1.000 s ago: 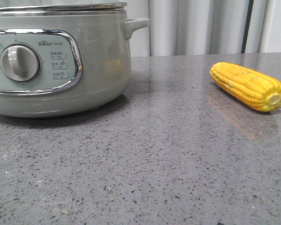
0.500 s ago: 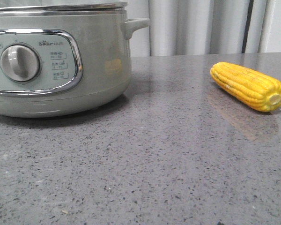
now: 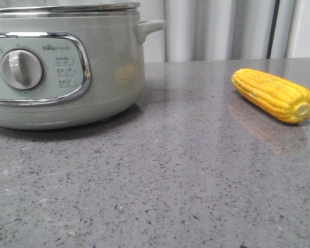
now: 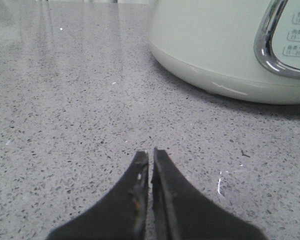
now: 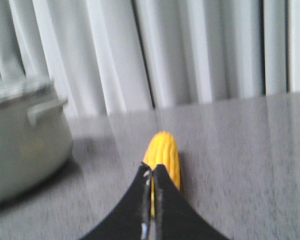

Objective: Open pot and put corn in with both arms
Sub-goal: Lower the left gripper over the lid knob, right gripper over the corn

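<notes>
On the desk [image 3: 170, 170] lie one pot [image 3: 62, 67], lid on, at the left, and one corn [image 3: 275, 95], well apart at the right. Straight ahead of the right claw [image 5: 152, 175], pinched narrow and empty, the corn points its long axis away, though blur hides how near. The left claw [image 4: 151, 155], likewise pinched and empty, sits nearer the pot.
</notes>
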